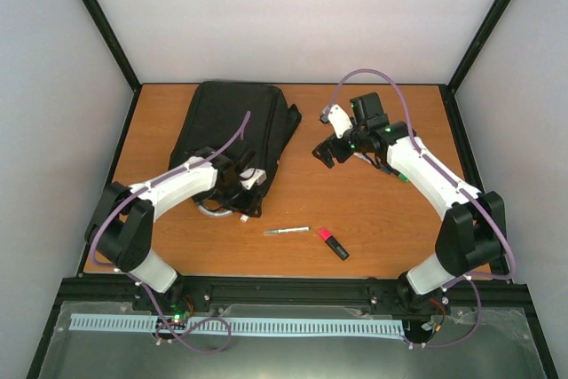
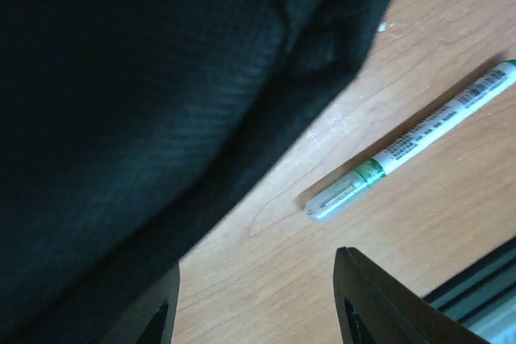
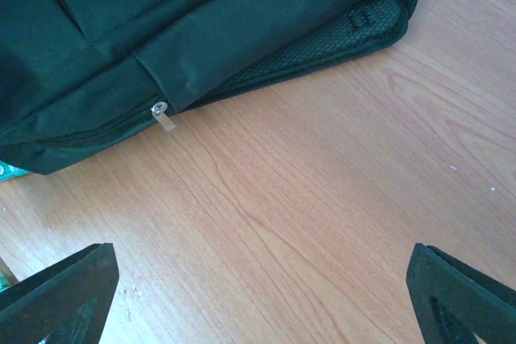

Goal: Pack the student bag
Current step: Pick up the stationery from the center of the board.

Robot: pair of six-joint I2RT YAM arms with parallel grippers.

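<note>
The student bag (image 1: 232, 122) is a large black backpack lying flat at the back left of the table, with its grey loop handle (image 1: 213, 210) at the near end. My left gripper (image 1: 246, 189) is at the bag's near right corner. In the left wrist view (image 2: 254, 312) it is open and empty, with black bag fabric (image 2: 121, 118) by its left finger. My right gripper (image 1: 325, 150) hovers just right of the bag. In the right wrist view (image 3: 258, 304) it is wide open over bare wood, facing the bag's side (image 3: 161, 30) and a zipper pull (image 3: 164, 115).
A white pen with a green band (image 1: 286, 231) lies near the front centre and shows in the left wrist view (image 2: 411, 142). A red and black highlighter (image 1: 334, 243) lies right of it. A small green item (image 1: 402, 177) sits under the right arm.
</note>
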